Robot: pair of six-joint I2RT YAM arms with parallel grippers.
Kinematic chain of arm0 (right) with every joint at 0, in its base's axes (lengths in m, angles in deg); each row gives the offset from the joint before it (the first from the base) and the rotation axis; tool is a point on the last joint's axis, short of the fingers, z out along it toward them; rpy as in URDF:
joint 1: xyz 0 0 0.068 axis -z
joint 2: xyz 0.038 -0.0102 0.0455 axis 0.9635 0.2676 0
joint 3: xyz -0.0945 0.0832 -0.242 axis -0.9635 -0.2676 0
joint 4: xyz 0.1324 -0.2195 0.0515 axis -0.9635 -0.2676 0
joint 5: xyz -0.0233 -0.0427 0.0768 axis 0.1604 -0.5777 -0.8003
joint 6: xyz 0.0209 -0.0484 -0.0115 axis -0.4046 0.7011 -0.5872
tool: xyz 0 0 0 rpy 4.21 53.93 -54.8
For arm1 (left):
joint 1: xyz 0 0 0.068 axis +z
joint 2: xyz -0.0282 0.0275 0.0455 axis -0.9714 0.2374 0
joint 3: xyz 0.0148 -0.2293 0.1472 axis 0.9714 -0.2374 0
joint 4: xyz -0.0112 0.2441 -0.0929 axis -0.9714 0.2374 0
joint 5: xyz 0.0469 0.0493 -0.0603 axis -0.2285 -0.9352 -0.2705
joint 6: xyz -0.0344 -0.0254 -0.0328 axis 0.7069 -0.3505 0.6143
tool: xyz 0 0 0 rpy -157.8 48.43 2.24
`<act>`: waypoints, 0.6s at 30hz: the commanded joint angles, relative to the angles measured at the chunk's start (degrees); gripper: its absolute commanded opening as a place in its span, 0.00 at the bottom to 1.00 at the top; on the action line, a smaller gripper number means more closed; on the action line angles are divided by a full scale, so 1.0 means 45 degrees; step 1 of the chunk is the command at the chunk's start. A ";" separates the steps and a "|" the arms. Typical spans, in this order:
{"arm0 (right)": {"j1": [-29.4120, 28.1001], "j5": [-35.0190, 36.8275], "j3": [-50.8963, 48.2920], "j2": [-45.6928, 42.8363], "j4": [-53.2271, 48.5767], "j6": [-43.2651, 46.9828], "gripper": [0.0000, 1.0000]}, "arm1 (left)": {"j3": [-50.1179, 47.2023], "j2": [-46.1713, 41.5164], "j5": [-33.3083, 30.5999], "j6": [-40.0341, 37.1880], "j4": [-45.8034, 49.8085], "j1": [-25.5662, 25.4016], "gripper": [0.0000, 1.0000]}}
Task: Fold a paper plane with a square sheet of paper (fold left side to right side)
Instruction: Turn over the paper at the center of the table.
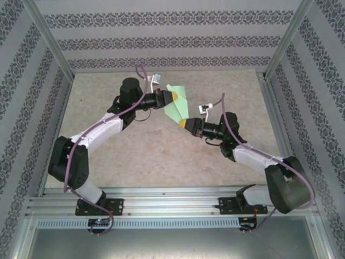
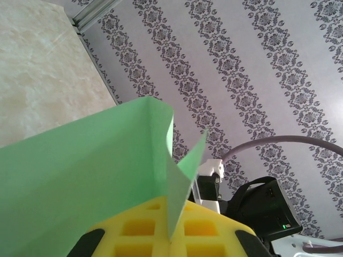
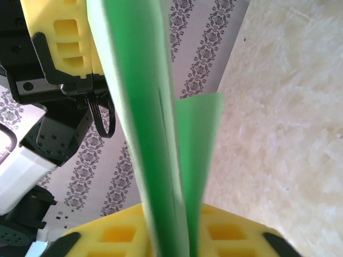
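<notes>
Top view, near to far. The marbled table (image 1: 161, 156) lies beyond the arm bases. The right gripper (image 1: 185, 123) pinches the 5 o'clock tip of the folded green paper (image 1: 178, 107). The paper is held between the two grippers, toward 12 o'clock of the table's centre. The left gripper (image 1: 170, 97) is pressed together on the paper's 9 o'clock edge. In each wrist view the paper runs between yellow pads (image 3: 112, 235), with the patterned wall (image 2: 257, 80) beyond.

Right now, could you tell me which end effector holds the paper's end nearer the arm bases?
The right end effector: it grips the narrow near end of the paper, while the left end effector holds the wider far part.
</notes>
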 commanded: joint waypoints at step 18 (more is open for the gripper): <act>-0.4153 1.6154 0.5375 -0.1043 -1.9204 0.9799 0.00 | 0.0305 -0.4638 -0.9270 -0.3880 1.0671 0.2162 0.79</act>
